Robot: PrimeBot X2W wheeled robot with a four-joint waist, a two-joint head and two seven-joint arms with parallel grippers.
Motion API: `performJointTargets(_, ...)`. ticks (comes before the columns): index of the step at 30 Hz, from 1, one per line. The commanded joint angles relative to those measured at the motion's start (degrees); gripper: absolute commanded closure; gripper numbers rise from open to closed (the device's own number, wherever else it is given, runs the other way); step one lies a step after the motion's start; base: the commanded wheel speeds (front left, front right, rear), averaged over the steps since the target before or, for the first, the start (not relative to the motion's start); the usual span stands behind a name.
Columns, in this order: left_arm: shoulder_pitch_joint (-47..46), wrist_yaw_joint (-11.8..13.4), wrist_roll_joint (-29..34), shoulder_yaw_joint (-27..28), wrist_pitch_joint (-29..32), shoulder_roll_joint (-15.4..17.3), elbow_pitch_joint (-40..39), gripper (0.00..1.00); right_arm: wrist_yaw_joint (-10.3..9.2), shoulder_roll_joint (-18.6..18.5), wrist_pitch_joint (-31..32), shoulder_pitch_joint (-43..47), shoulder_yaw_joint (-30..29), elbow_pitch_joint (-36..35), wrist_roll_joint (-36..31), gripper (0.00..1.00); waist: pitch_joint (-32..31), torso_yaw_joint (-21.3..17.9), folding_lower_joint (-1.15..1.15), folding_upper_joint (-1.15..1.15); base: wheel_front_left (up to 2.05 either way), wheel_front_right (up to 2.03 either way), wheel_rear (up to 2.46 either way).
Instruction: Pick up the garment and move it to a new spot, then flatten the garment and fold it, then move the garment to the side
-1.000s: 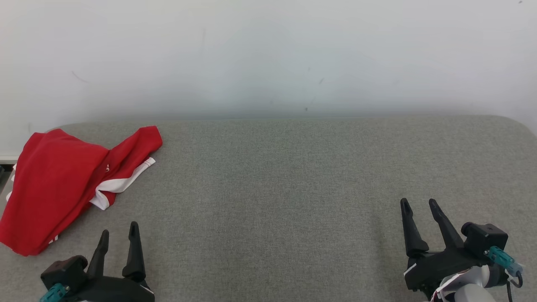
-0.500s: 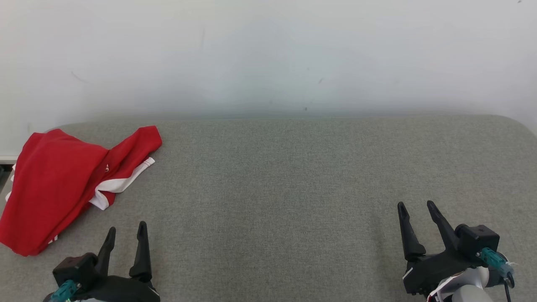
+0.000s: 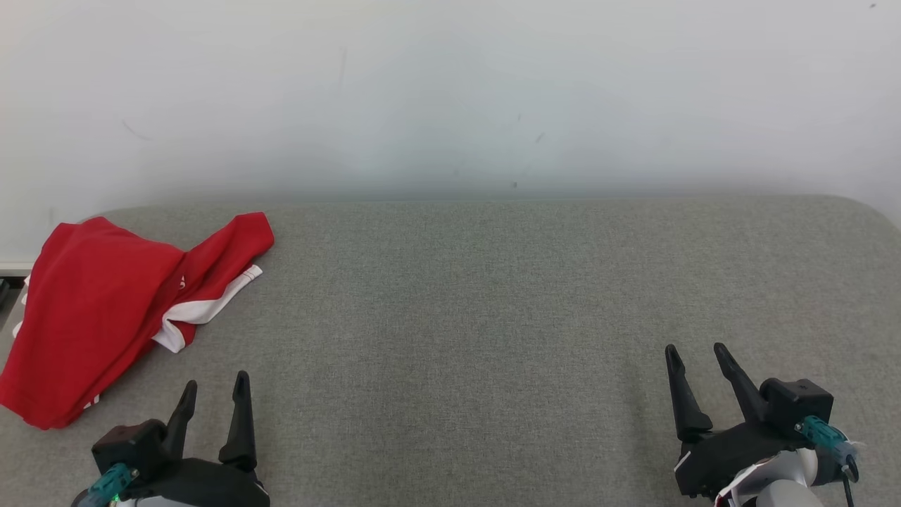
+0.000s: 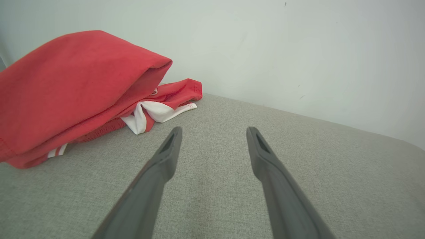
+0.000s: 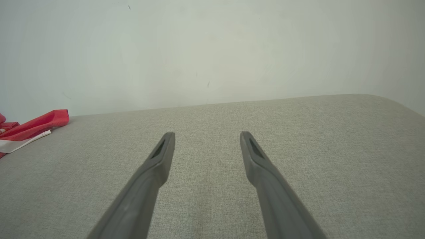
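Wall: I see a plain pale wall (image 3: pixel 450 84) rising straight behind the far edge of the grey surface, marked by a few faint scuffs.
Surface: the grey surface (image 3: pixel 457 317) is a woven, padded top that runs from side to side of my head view; its far right corner is rounded.
Garment: the red garment (image 3: pixel 91 317) lies in a loose heap on the surface's left side, towards the far corner, with its left part reaching the surface's left edge. One red flap stretches out along the surface towards the wall. From the left wrist view the bulk reads as a thick red fold draped over the layers beneath it. Neither gripper touches it.
Right gripper: the right gripper (image 3: pixel 695 348) hovers over the near right part of the surface, well apart from the garment, fingers pointing towards the wall, jaws spread wide with nothing between them.
Left gripper: the left gripper (image 3: pixel 215 382) sits over the near left part of the surface, near the garment's near end and just to its right, jaws likewise spread and holding nothing.
White trim: a white band (image 3: pixel 204 306) pokes out from under the red folds and rests on the surface.
Stripes: I can make out thin white stripes (image 4: pixel 56 151) at the garment's near hem.
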Motion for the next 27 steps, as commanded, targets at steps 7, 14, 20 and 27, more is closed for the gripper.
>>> performJointTargets(7, 0.18, 0.12, -0.76, -0.31, 0.42, 0.52, -0.26, 0.0, -0.02, -0.4, -0.18, -0.07, -0.22, 0.27, 0.26, 0.0, -0.08, 0.95, 0.0, 0.0, 0.0, 0.0, 0.0)
performJointTargets(14, 0.43, 0.37, -1.47, -0.1, 0.39, 0.8, -0.25, 0.0, -0.02, -0.38, -0.26, 0.37, 0.14, 0.54, 0.76, 0.0, -0.3, 3.38, 0.0, 0.0, 0.0, 0.0, 0.0)
performJointTargets(20, 0.54, 0.92, -1.68, -0.29, 0.74, 0.84, -0.43, 0.0, -0.02, -0.36, -0.09, 0.31, 0.37, 0.46, 1.01, 0.0, -0.35, 6.84, 0.0, 0.0, 0.0, 0.0, 0.0)
performJointTargets(27, 0.79, 1.21, -2.01, -0.38, 0.88, 1.2, -0.79, 0.0, -0.02, -0.37, -0.12, 0.33, 0.6, 0.58, 1.29, 0.0, -0.45, 11.02, 0.0, 0.0, 0.0, 0.0, 0.0)
